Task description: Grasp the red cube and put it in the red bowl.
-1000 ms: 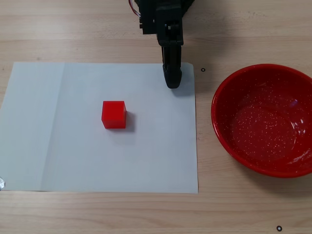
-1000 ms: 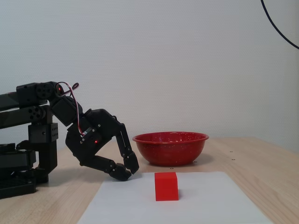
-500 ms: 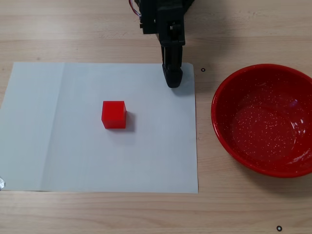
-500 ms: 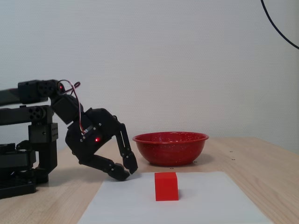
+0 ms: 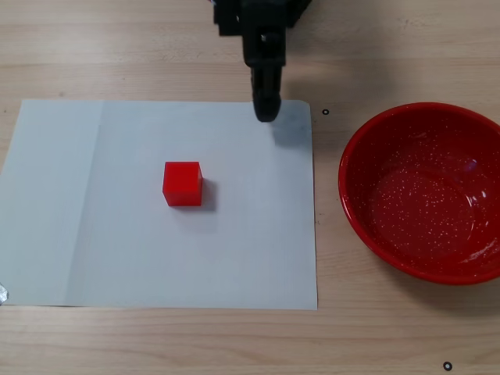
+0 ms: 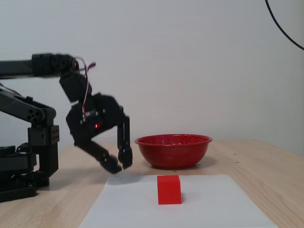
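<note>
1. Red cube (image 5: 183, 184) sits untouched left of centre on the white paper (image 5: 94, 234); the red bowl (image 5: 367, 226), empty, occupies the right of the worktop (image 5: 156, 47).
2. We see the hand (image 6: 118, 164) raised near the paper's upper edge, fingers slightly spread, holding nothing.
3. We judge the reach is under way; next, centre over the cube and descend.

Red cube (image 5: 183, 183), white-speckled red bowl (image 5: 367, 219), black claw (image 6: 118, 164).
</note>
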### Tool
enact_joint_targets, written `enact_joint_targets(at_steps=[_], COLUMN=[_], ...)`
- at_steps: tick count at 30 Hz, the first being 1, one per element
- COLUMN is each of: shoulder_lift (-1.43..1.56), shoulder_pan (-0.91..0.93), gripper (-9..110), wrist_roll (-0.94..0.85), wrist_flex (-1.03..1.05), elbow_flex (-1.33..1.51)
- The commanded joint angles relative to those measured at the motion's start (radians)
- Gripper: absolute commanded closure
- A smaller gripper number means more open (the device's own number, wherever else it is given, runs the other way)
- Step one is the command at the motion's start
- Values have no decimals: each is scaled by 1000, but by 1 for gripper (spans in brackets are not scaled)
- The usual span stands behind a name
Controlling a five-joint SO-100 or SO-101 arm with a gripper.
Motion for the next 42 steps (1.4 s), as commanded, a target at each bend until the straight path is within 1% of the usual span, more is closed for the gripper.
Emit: enact_joint_targets(at_steps=[1, 18, 25, 35, 40, 42], shoulder_lift=[-48, -468, -657, -845, -907, -927], shoulder_pan=[-17, -176, -249, -321, -330, -328], gripper=[101, 101, 101, 101, 90, 84], wrist_roll=[17, 212, 198, 202, 215, 222], wrist_flex=[26, 190, 310, 439, 474, 476], elbow_flex=[-155, -637, -884, -1135, -1195, -1213])
